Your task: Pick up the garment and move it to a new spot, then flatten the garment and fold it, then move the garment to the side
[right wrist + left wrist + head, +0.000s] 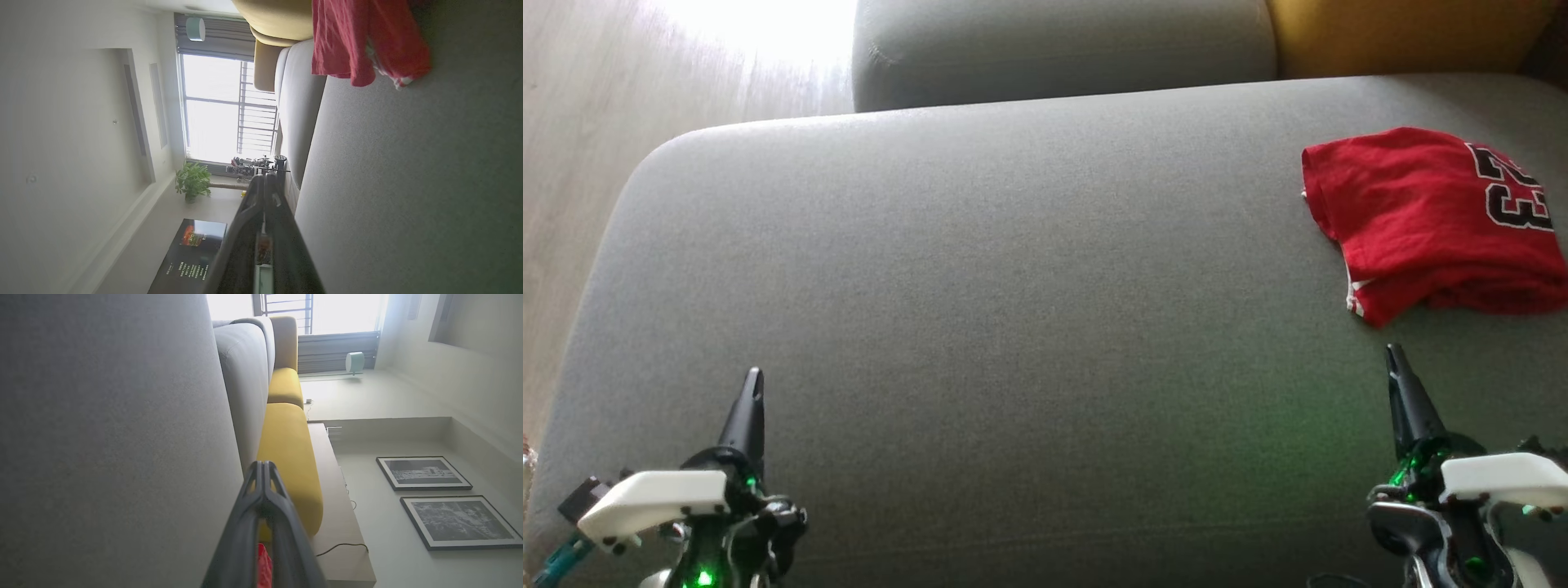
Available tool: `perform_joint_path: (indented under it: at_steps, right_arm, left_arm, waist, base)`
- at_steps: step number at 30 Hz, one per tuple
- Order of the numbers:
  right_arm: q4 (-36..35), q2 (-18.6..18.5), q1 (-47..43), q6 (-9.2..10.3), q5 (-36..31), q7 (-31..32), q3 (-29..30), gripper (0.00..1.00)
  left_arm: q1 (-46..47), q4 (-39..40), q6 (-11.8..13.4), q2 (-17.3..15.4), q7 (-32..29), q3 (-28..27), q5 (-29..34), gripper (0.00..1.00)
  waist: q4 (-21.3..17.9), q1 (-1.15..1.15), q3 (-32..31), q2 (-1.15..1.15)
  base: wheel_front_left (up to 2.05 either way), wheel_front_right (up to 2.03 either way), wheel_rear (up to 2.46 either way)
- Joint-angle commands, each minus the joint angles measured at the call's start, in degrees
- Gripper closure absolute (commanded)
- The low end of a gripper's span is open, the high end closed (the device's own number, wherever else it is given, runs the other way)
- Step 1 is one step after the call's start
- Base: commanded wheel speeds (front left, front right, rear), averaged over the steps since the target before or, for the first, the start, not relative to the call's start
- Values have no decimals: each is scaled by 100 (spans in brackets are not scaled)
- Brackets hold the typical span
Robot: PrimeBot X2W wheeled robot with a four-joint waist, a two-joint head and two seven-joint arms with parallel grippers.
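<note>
The garment (1429,224) is a red jersey with a black and white number, lying folded at the right side of the grey sofa seat (980,286). It shows again as the red garment (363,41) at the top of the right wrist view. My right gripper (1395,353) hovers just in front of the garment's near edge, shut, with nothing in it. My left gripper (755,377) is shut and empty over the seat's front left. A sliver of the red garment (263,565) shows between the left fingers (245,522).
A grey backrest cushion (1062,45) and a yellow cushion (1405,37) stand behind the seat. Pale wooden floor (572,163) lies to the left beyond the seat's rounded edge. Bare grey seat stretches between the two grippers.
</note>
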State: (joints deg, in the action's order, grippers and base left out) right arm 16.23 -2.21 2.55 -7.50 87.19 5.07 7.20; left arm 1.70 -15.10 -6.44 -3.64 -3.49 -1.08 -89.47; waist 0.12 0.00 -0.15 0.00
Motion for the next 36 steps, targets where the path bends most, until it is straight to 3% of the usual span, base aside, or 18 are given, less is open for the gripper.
perform_joint_path:
  at_steps: [1,6,36]
  right_arm:
    - [-219,-64,312,1,187,67,-86,100]
    - [-221,-66,364,1,497,142,-68,100]
    - [-221,-66,364,1,497,142,-68,100]
  left_arm:
    - [349,141,-60,-83,-48,-264,-162,100]
    - [431,115,-104,-78,-129,-330,-448,100]
    - [436,112,-104,-32,-180,-395,-394,100]
  waist:
    - [-3,0,7,0]
    - [-11,0,33,0]
    - [-11,0,33,0]
  base:
    - [0,0,0]
    - [0,0,0]
    - [0,0,0]
